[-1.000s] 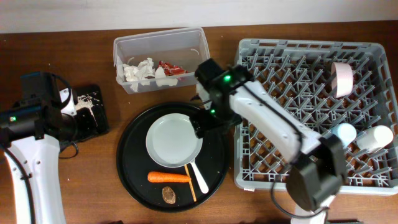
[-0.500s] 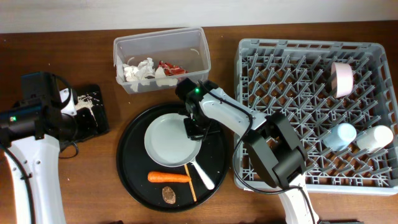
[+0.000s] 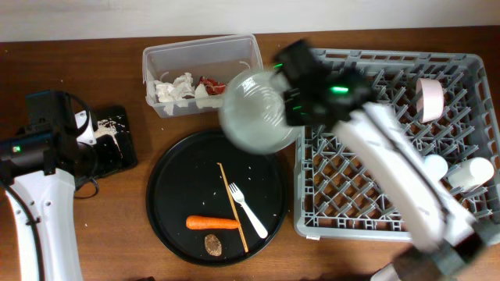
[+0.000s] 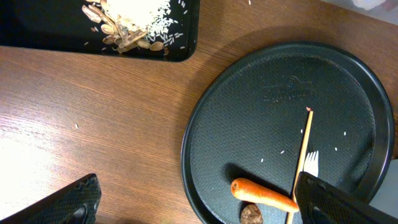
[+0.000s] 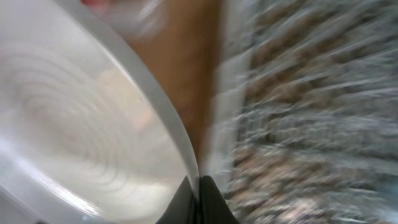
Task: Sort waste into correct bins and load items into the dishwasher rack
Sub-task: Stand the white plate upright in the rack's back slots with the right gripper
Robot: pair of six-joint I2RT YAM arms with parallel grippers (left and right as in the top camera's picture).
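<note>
Plate, white and round, hangs above the bench, blurred, its rim pinched in the right claw, whose fingers are closed tight on it. The large square grey plastic rack begins just beyond the claw, on the side opposite the plate. Best to carry it over the rack wall, turn it edge-down and seat it between upright pegs before releasing. The left claw stands spread and empty.

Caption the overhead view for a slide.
Right gripper holds white round plate beside grey plastic dishwasher rack; orange carrot lies on round black tray.
</note>
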